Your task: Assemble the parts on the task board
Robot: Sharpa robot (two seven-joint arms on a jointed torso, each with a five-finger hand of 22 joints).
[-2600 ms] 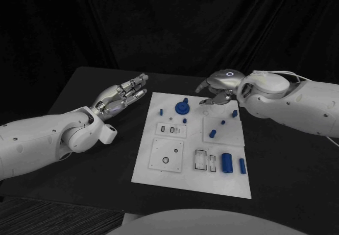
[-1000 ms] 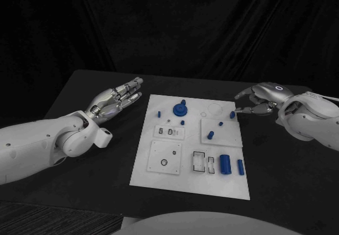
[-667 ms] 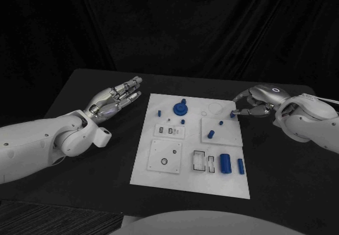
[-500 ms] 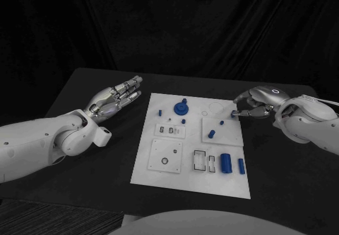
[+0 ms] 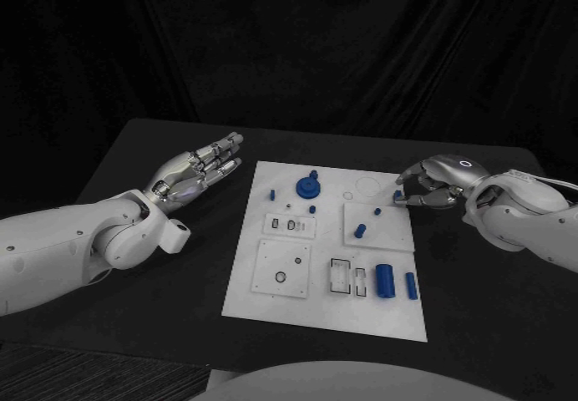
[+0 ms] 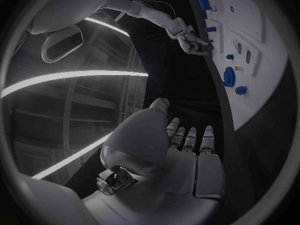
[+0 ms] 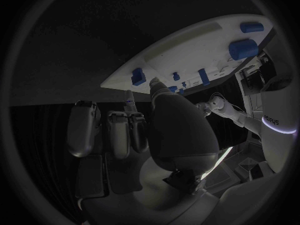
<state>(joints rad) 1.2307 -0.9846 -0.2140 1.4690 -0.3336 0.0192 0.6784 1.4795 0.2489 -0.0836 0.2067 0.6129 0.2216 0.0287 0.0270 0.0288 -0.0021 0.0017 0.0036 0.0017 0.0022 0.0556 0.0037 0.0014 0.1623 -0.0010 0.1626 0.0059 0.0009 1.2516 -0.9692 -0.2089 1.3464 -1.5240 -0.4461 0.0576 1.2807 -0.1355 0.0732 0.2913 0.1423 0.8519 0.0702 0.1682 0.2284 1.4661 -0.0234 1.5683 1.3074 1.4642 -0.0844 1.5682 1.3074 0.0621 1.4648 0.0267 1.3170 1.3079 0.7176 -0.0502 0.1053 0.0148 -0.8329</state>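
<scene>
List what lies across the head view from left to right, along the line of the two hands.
Left hand → blue gear-like part on the task board → small blue peg at the board's right edge → right hand.

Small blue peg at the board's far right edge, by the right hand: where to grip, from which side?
Pinch the peg across its sides, probably from the board's right edge, where the right hand already sits with fingers curled toward it. It appears to stand upright, so its sides look free.
</scene>
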